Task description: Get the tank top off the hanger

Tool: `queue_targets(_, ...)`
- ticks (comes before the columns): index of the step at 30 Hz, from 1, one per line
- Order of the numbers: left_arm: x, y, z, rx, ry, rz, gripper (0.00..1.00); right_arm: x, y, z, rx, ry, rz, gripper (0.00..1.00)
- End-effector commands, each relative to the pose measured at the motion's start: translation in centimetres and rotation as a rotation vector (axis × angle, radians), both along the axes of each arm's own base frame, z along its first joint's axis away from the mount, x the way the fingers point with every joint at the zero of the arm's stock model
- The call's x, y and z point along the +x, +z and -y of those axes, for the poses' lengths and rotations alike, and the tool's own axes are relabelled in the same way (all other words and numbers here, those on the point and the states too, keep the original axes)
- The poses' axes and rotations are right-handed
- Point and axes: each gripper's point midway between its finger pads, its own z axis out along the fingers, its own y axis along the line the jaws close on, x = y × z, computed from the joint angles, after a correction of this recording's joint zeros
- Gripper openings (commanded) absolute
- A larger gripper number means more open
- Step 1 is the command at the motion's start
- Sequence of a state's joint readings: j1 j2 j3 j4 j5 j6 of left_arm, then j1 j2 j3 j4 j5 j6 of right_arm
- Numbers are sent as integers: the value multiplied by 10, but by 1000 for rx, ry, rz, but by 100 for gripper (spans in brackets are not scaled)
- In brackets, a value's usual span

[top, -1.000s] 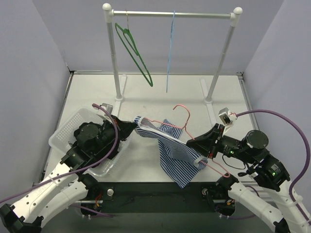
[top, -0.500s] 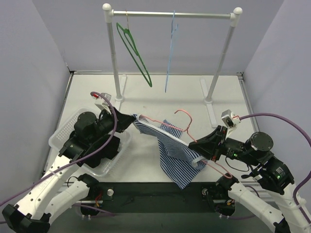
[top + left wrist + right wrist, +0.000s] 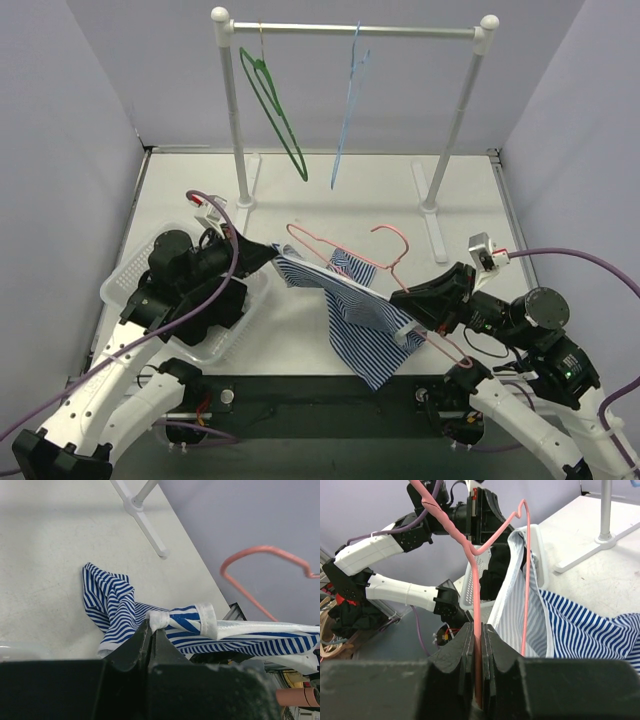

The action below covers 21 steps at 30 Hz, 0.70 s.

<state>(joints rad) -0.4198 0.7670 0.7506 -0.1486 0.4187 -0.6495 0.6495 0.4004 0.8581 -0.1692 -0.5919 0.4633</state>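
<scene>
**Top external view.** The left arm reaches forward and to the right over the white basket [image 3: 128, 278]. The left gripper [image 3: 272, 257] is clamped on the strap end of the striped tank top [image 3: 358, 322]. The right arm is folded low at the near right, with its forearm pointing left. The right gripper [image 3: 405, 300] is closed on the shoulder of the pink hanger [image 3: 404, 240], just beside the hook's neck. The tank top hangs stretched between the two grippers above the table [image 3: 330, 200], and its lower hem droops toward the near edge.

Compared with one second earlier:
- The right arm's wrist and elbow sit further right.
- The left gripper sits in about the same place.
- The left end of the pink hanger, previously covered by cloth, now shows as a bare wire loop above the fabric.
- The blue hanger [image 3: 345, 110] on the rail [image 3: 350, 30] hangs at a different angle; the green hanger [image 3: 270, 105] has shifted only slightly.

**Left wrist view.** The jaws of the left gripper [image 3: 151, 630] are pressed together on a white-hemmed fold of the tank top [image 3: 117, 605]. The striped cloth trails down onto the table [image 3: 50, 555]. The pink hanger [image 3: 260, 550] arches at upper right, apart from the gripper.

**Right wrist view.** The right gripper [image 3: 479, 630] pinches the pink hanger [image 3: 476, 590] wire between closed fingers. The tank top [image 3: 590, 625] drapes over the wire to the right. The basket [image 3: 536, 535] and the left arm [image 3: 375, 550] lie beyond.
</scene>
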Motion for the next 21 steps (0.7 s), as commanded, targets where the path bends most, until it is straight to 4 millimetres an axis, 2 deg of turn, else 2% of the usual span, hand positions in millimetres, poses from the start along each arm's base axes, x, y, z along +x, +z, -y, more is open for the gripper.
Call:
queue_targets(1,23,-16,-22,61,132,0,0,-13,58,7,176,10,181,0)
queue_targets(5,15,-11,-16,20,85,22,0,0,68,9,261,-46,240,0)
queue_targets(6,12,-9,-14,6,73,29,0,0,80,12,306,-60,300,0)
queue_targets(7,4,-11,-10,-6,30,23,0,8,72,10,309,-85,304,0)
queue_targets(8,-1,-9,-7,-24,2,28,0,8,84,13,358,-97,361,0)
queue_targets(10,-14,-6,-1,-57,-65,39,0,16,81,13,391,-124,385,0)
queue_targets(11,-24,-6,5,-91,-126,47,0,14,94,17,446,-132,440,0)
queue_targets(13,-36,-3,7,-124,-168,69,0,25,100,16,474,-165,462,0)
queue_targets(14,-40,0,8,-143,-187,85,0,25,112,20,513,-182,506,0)
queue_targets(16,-51,-9,11,-145,-241,86,0,39,119,16,510,-222,532,0)
queue_targets(17,-53,-14,11,-135,-253,82,0,42,133,21,537,-256,562,0)
queue_targets(19,-58,-22,14,-127,-286,61,0,55,142,20,525,-305,589,0)
queue_targets(20,-59,-24,14,-129,-295,56,0,56,157,27,560,-342,619,0)
queue_targets(21,-62,-27,15,-131,-310,54,0,64,158,25,556,-363,624,0)
